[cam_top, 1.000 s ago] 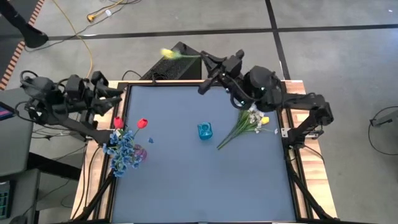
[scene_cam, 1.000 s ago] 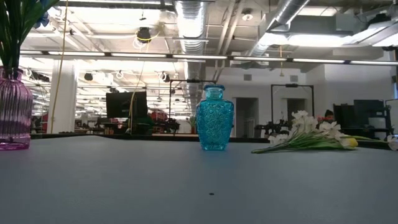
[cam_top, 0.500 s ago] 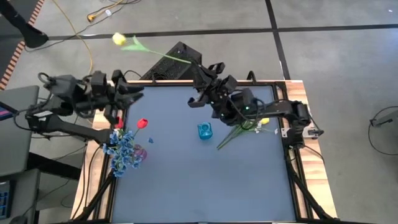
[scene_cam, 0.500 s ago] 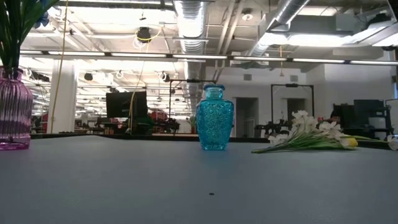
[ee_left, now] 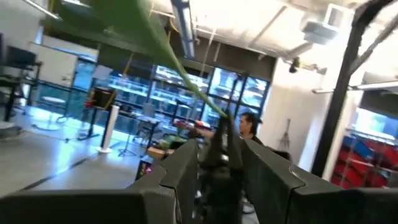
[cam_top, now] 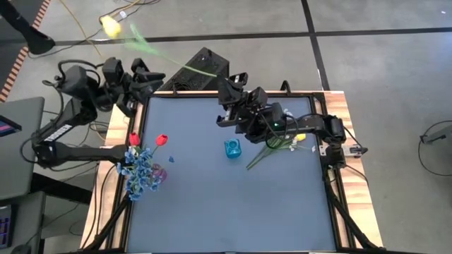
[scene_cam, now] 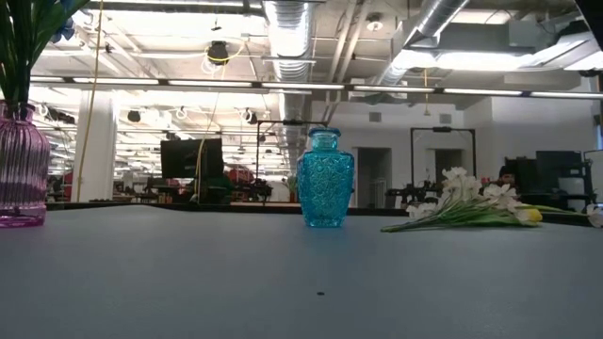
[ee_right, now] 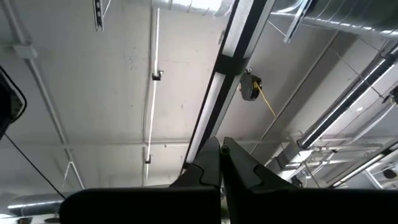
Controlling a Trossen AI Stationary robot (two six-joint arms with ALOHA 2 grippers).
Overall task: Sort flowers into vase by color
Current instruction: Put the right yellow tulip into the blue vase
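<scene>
- Two dark arms reach over the blue-grey table (cam_top: 233, 204), both lifted off its surface.
- Right gripper (cam_top: 227, 75), above the table's far edge, has its fingers pressed together on the thin green stem of a yellow tulip (cam_top: 111, 27), whose head hangs out over the floor beyond the far left corner.
- Left gripper (cam_top: 157, 78) sits near that corner with its jaws partly apart; the wrist view shows a long green leaf (ee_left: 134, 28) and stem passing in front of them to the right gripper, not between them.
- Turquoise cut-glass vase (cam_top: 233, 148) stands mid-table, empty.
- White sprays with a yellow tulip (cam_top: 285, 139) lie just right of it.
- Ribbed pink glass vase (scene_cam: 21, 165) at the left holds blue sprays (cam_top: 141, 171) and two red tulips (cam_top: 161, 140).
</scene>
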